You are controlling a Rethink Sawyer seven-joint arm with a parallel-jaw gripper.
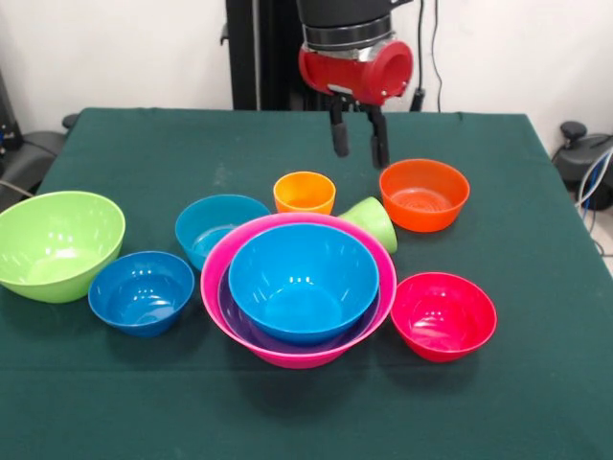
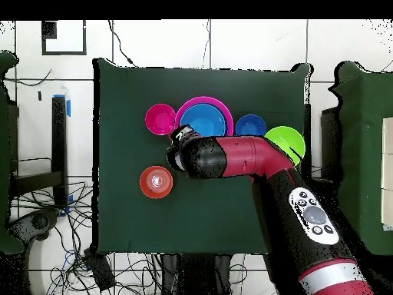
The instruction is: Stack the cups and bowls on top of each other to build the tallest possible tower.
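Note:
The tower stands at the front middle: a big pink bowl (image 1: pixel 297 356) holds a purple bowl (image 1: pixel 251 331) and a sky blue bowl (image 1: pixel 302 278). Behind it the orange cup (image 1: pixel 305 192) stands upright and the lime green cup (image 1: pixel 374 222) lies on its side against the pink rim. My gripper (image 1: pixel 360 139) is open and empty, hanging above the lime green cup. In the overhead view my arm (image 2: pixel 230 157) covers both cups.
A large lime green bowl (image 1: pixel 57 244), a dark blue bowl (image 1: pixel 141 292) and a teal bowl (image 1: pixel 215 225) sit left of the tower. A red-pink bowl (image 1: pixel 443 314) sits at its right. The dark green tablecloth (image 1: pixel 536 383) covers the table.

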